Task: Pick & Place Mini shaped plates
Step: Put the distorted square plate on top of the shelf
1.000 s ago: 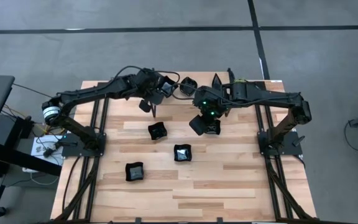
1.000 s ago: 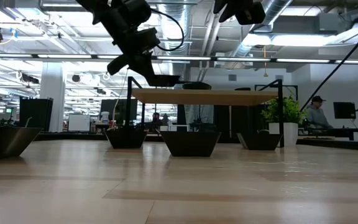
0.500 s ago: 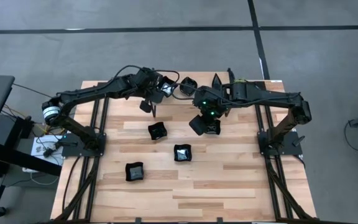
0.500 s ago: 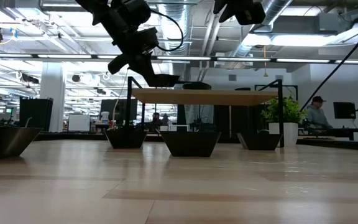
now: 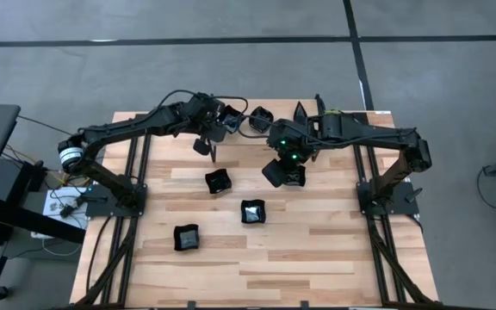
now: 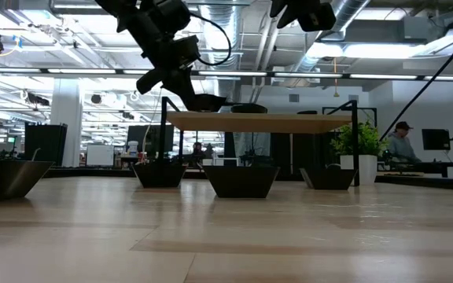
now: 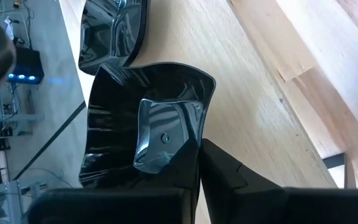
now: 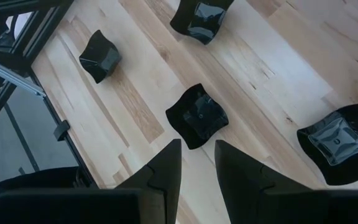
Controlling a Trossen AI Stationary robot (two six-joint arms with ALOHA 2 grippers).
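Left gripper (image 5: pixel 207 145) jaws pinching a square plate (image 7: pixel 145 134), lifted near the worktop's (image 5: pixel 317 258) far edge.
Right gripper (image 8: pixel 197 163) jaws narrowly parted, empty, above centre; four square plates (image 5: pixel 219 181) spread below, nearest part bare.

The light wooden table (image 5: pixel 317 258) carries several glossy black square plates (image 5: pixel 187 238) scattered across its planks.
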